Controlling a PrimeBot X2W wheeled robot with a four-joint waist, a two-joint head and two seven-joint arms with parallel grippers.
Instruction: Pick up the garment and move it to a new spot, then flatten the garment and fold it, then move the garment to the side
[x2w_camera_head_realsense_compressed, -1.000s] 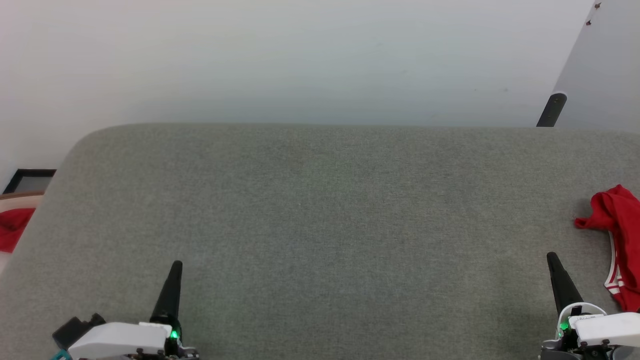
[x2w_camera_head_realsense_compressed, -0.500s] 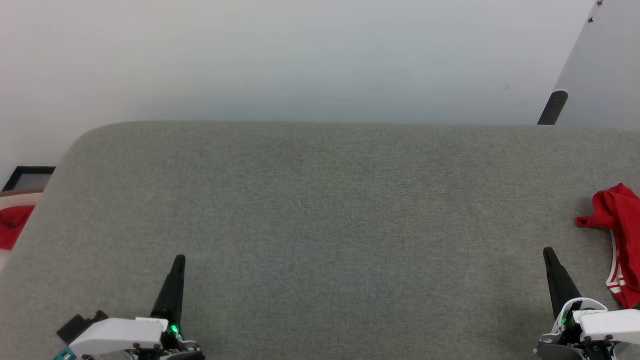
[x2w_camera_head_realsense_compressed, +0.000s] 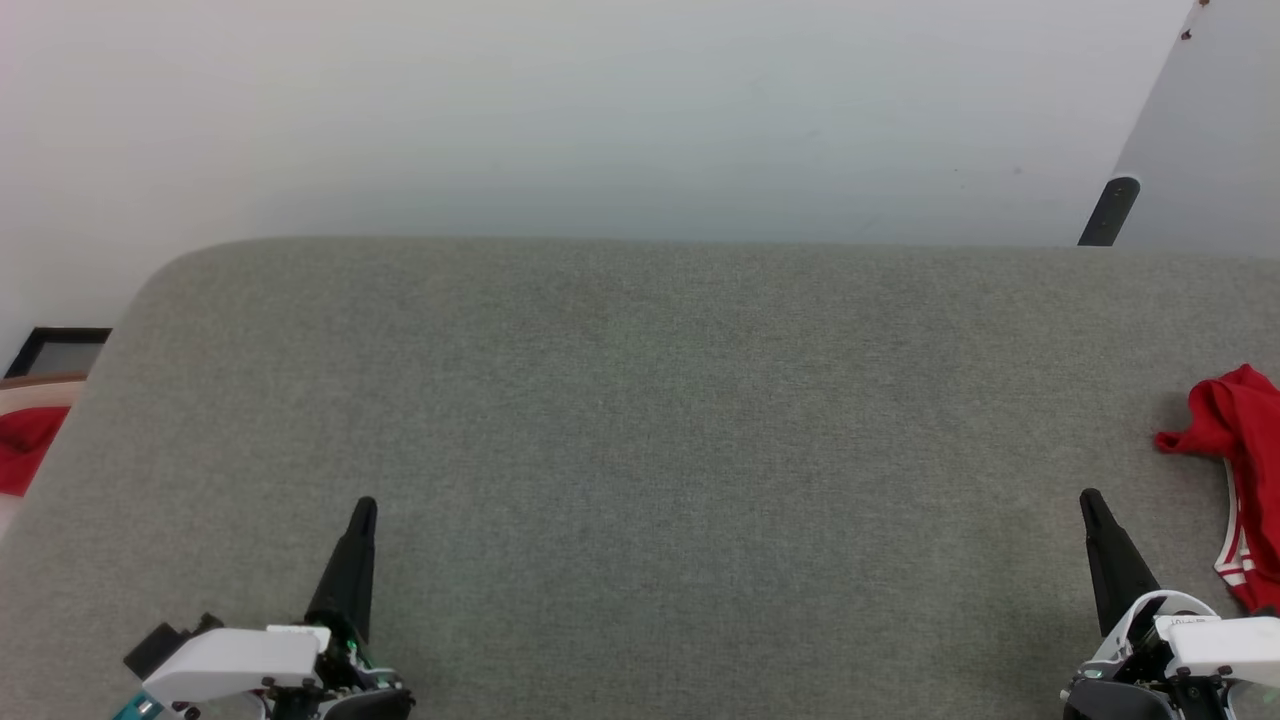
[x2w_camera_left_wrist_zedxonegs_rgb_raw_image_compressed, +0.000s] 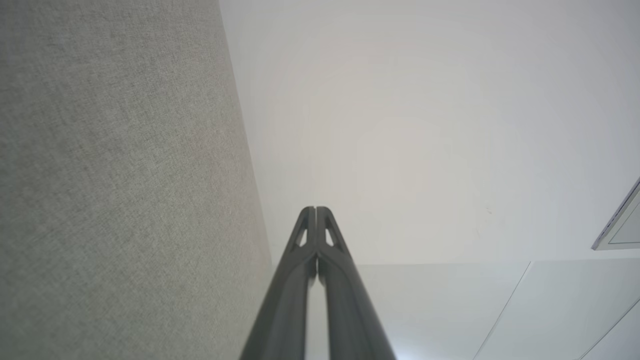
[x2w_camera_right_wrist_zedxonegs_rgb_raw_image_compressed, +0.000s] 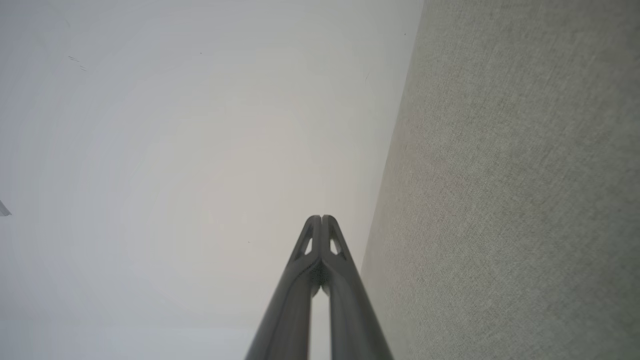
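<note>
The garment (x2w_camera_head_realsense_compressed: 1243, 480), red with a red-white striped edge, lies crumpled at the right edge of the grey fabric surface (x2w_camera_head_realsense_compressed: 640, 450), partly cut off by the frame. My right gripper (x2w_camera_head_realsense_compressed: 1090, 497) stands shut just left of it, not touching. At the lower left my left gripper (x2w_camera_head_realsense_compressed: 364, 505) is shut and empty, far from the garment. In the wrist views each pair of fingers meets at the tips: left gripper (x2w_camera_left_wrist_zedxonegs_rgb_raw_image_compressed: 315, 210), right gripper (x2w_camera_right_wrist_zedxonegs_rgb_raw_image_compressed: 321, 218).
A small red cloth (x2w_camera_head_realsense_compressed: 25, 450) in a beige basket sits off the surface's left edge, by a black frame (x2w_camera_head_realsense_compressed: 58, 350). A white wall runs behind. A dark post (x2w_camera_head_realsense_compressed: 1105, 212) stands at the far right.
The head view has shifted slightly, so the surface and garment sit a little higher in the frame. Both grippers stay shut, their tips a little farther up the view.
</note>
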